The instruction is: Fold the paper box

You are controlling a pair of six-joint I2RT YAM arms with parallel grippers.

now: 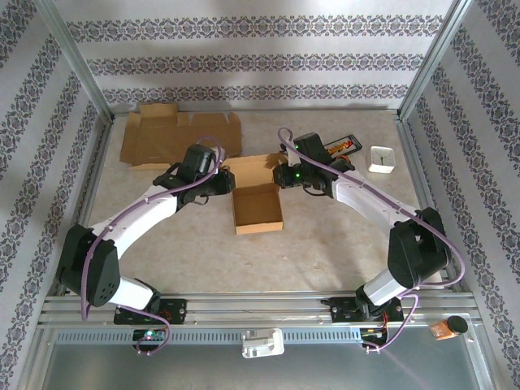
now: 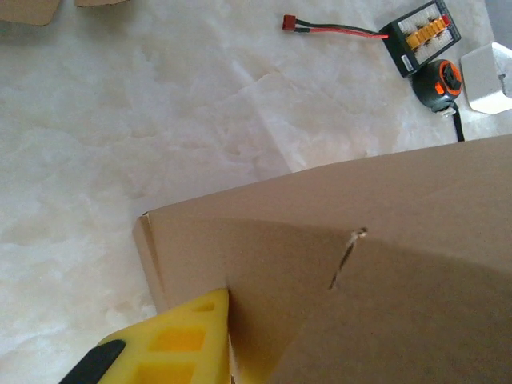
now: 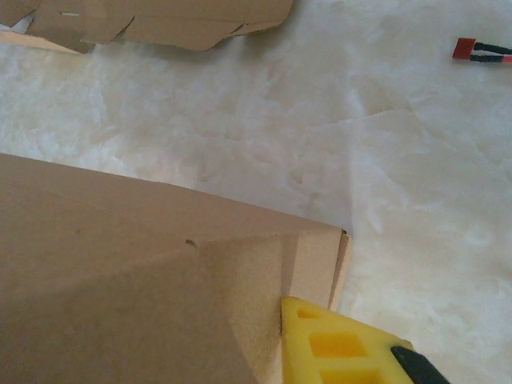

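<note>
The brown paper box [image 1: 258,207] sits mid-table as an open tray, with its lid flap [image 1: 250,166] standing at the back. My left gripper [image 1: 221,180] is at the flap's left end and my right gripper [image 1: 283,175] at its right end. In the left wrist view one yellow finger [image 2: 172,340] presses flat against the cardboard [image 2: 360,280]; the other finger is hidden behind it. The right wrist view mirrors this, with a yellow finger [image 3: 336,348] against the box corner [image 3: 200,280]. Both grippers look shut on the flap.
A flat cardboard blank [image 1: 179,134] lies at the back left. At the back right are a small white box [image 1: 382,158] and a black charger board [image 2: 422,36] with a red-tipped cable [image 2: 332,30], beside an orange tape measure [image 2: 438,80].
</note>
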